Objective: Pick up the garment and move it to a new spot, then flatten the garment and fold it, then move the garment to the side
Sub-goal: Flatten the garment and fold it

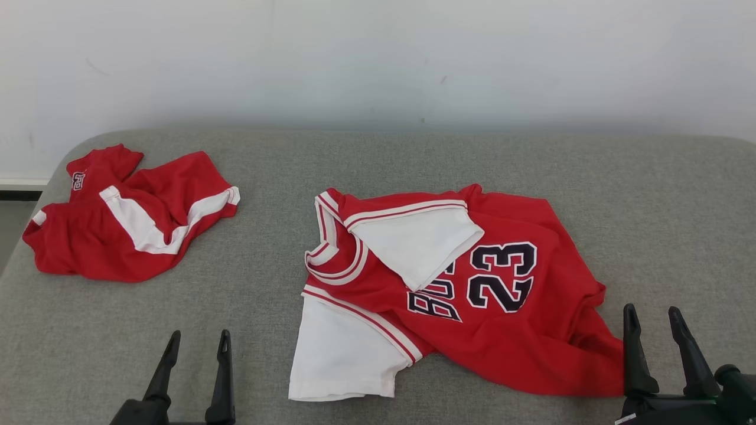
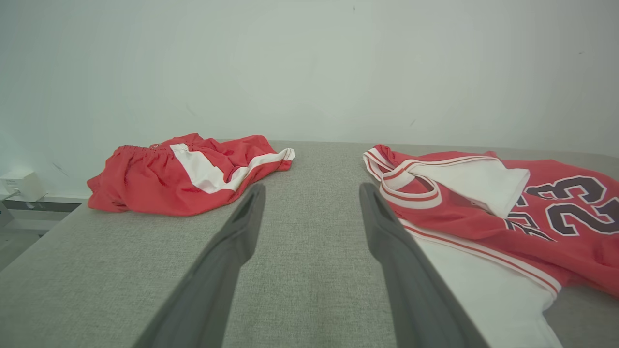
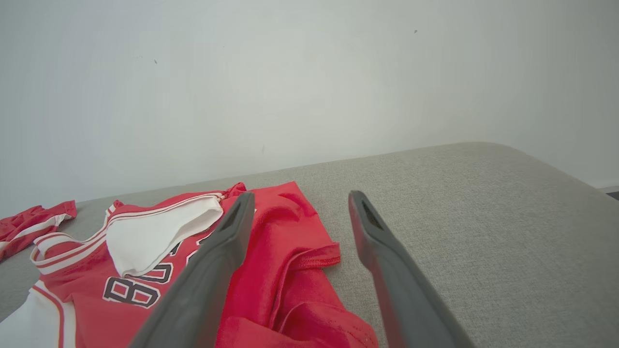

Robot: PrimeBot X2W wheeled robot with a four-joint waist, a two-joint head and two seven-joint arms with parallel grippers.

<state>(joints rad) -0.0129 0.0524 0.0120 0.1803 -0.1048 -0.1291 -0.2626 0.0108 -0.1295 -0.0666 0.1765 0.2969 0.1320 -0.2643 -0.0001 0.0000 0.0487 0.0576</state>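
The garment is a red jersey (image 1: 531, 348) with white sleeves and a dark "23". It lies rumpled on the grey padded table (image 1: 413, 159), collar toward the left, one sleeve folded over the chest. The jersey (image 2: 483, 227) lies to the right of my left gripper (image 2: 312, 188). My left gripper (image 1: 199, 334) stands open over bare table, left of the lower white sleeve. My right gripper (image 1: 652, 309) is open at the jersey's crumpled lower right corner. In the right wrist view the bunched hem (image 3: 290, 227) lies below and between the fingers of my right gripper (image 3: 301, 195), not pinched.
Red shorts (image 1: 118, 236) with white side stripes lie crumpled at the table's far left corner; the shorts (image 2: 159, 179) are ahead and left of my left gripper. A white wall (image 1: 378, 59) rises behind the table. Grey surface spreads to the right of the jersey (image 3: 483, 217).
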